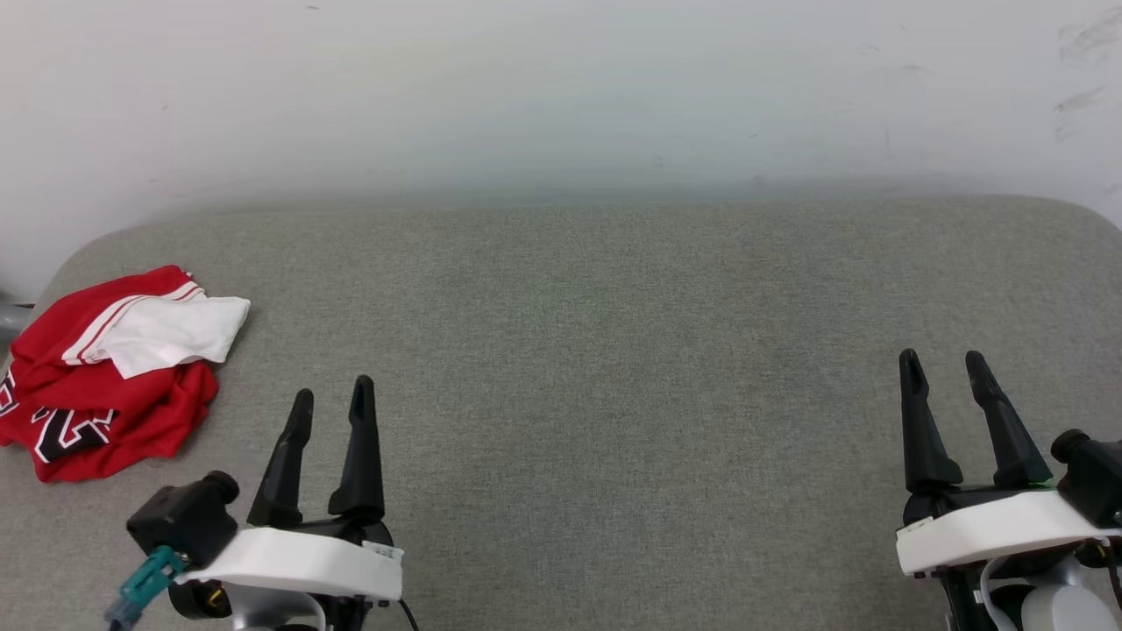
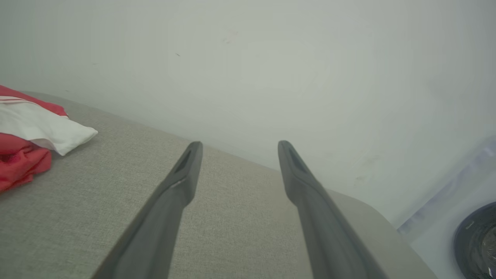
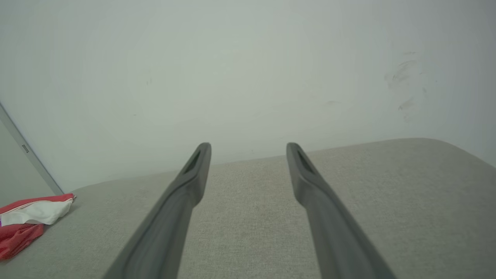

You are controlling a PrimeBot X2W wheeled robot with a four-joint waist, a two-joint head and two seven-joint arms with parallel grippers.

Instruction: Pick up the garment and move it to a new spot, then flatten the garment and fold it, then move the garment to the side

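**A:** What sits nearest the camera?

**B:** Two sets of robot jaws, low in the head view and pointing away. The left jaws have long dark fingers (image 1: 361, 456) spread wide, with nothing between them. The right jaws, fingers (image 1: 922, 429), are just as wide and just as empty. Both hover over grey fabric, which reads as a ready stance before a reach.

**A:** Where is the garment?

**B:** The garment (image 1: 105, 386) lies in a crumpled heap at the left edge of the worktop (image 1: 614, 394). It is a little beyond the left jaws and to their left, not touching them. It is red, with a white sleeve (image 1: 175, 333) flopped across the top and black, white-edged lettering on its near side. It also shows at the left edge of the left wrist view (image 2: 23, 155) and small at the lower left of the right wrist view (image 3: 19, 228).

**A:** Why that layout?

**B:** My guess is that the left jaws, being closer, would take it. The wide fabric stretch in the middle would suit spreading and folding. Farthest back stands a pale wall (image 1: 561, 88).
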